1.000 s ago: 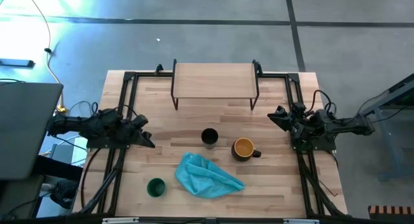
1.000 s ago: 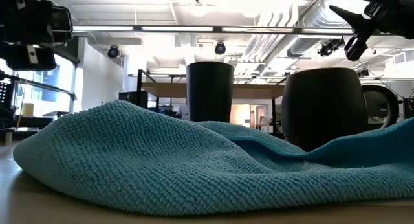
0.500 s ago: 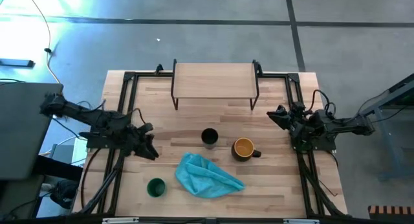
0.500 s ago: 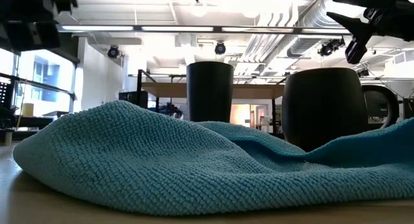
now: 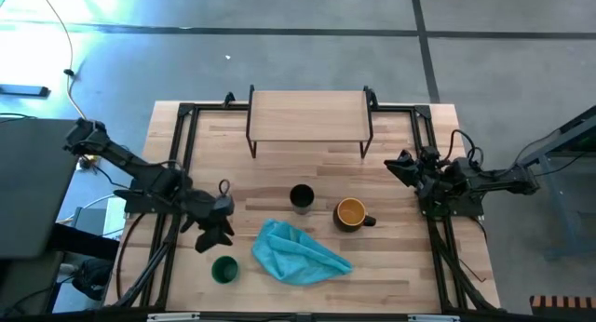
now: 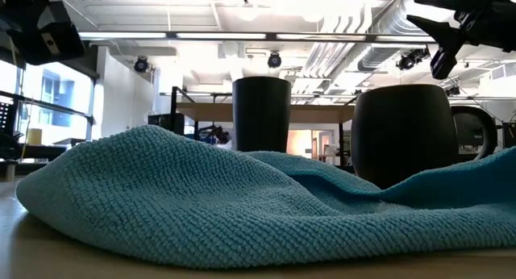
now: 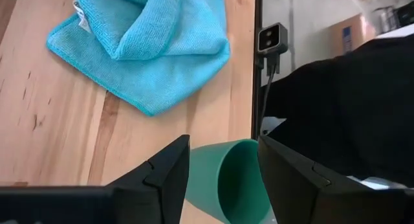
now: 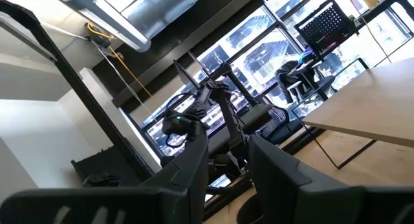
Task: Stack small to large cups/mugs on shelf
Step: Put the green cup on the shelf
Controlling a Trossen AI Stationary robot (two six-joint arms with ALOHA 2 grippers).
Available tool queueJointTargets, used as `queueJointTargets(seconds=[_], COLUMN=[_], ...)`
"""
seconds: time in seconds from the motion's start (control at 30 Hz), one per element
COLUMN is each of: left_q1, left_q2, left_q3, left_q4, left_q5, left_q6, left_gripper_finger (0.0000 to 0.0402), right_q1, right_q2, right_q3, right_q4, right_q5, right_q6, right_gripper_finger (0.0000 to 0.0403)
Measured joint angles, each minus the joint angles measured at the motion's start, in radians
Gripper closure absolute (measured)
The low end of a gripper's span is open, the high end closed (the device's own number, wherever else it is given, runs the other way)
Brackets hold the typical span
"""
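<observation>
Claw (image 5: 216, 231) of the left arm hangs just above the green cup (image 5: 224, 269) near the bench's (image 5: 400, 266) front-left corner, fingers parted and empty. Right claw (image 5: 402, 165) waits by the right edge, slightly parted, holding nothing. Black cup (image 5: 301, 198) and mug (image 5: 351, 213) stand mid-bench; the shelf (image 5: 308, 115) sits at the back edge.

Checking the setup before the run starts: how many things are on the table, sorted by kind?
Cups: 3 (green cup, black cup, mug with orange inside)
Cloths: 1 (blue cloth)
Shelves: 1 (wooden shelf)
Total: 5
</observation>
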Motion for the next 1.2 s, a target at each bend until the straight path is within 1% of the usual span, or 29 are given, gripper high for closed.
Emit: queueJointTargets(seconds=[0.13, 0.27, 0.4, 0.63, 0.77, 0.83, 1.03, 1.2], left_q1=[-0.056, -0.123, -0.183, -0.238, -0.253, -0.259, -0.263, -0.263], left_q2=[0.017, 0.018, 0.018, 0.035, 0.093, 0.133, 0.253, 0.297], left_q3=[0.03, 0.031, 0.031, 0.031, 0.031, 0.036, 0.127, 0.172], left_q4=[-0.026, -0.043, -0.083, -0.088, -0.086, -0.096, -0.156, -0.166], left_q5=[-0.051, -0.083, -0.137, -0.229, -0.228, -0.21, -0.197, -0.2], left_q6=[-0.012, -0.076, -0.131, -0.154, -0.148, -0.134, -0.068, -0.028], left_gripper_finger=[0.0231, 0.0232, 0.0231, 0.0231, 0.0232, 0.0232, 0.0232, 0.0231], right_q1=[0.0, 0.0, 0.0, 0.0, 0.0, 0.0, 0.0, 0.0], right_q2=[0.0, 0.0, 0.0, 0.0, 0.0, 0.0, 0.0, 0.0], right_q3=[0.0, 0.0, 0.0, 0.0, 0.0, 0.0, 0.0, 0.0], right_q4=[0.001, 0.002, 0.001, 0.001, 0.0, 0.0, 0.001, 0.002], right_q5=[-0.004, -0.008, -0.012, -0.013, -0.016, -0.016, -0.016, -0.013], right_q6=[-0.036, -0.047, -0.101, -0.112, -0.112, -0.112, -0.111, -0.111], right_gripper_finger=[0.0299, 0.0299, 0.0299, 0.0299, 0.0299, 0.0299, 0.0299, 0.0299])
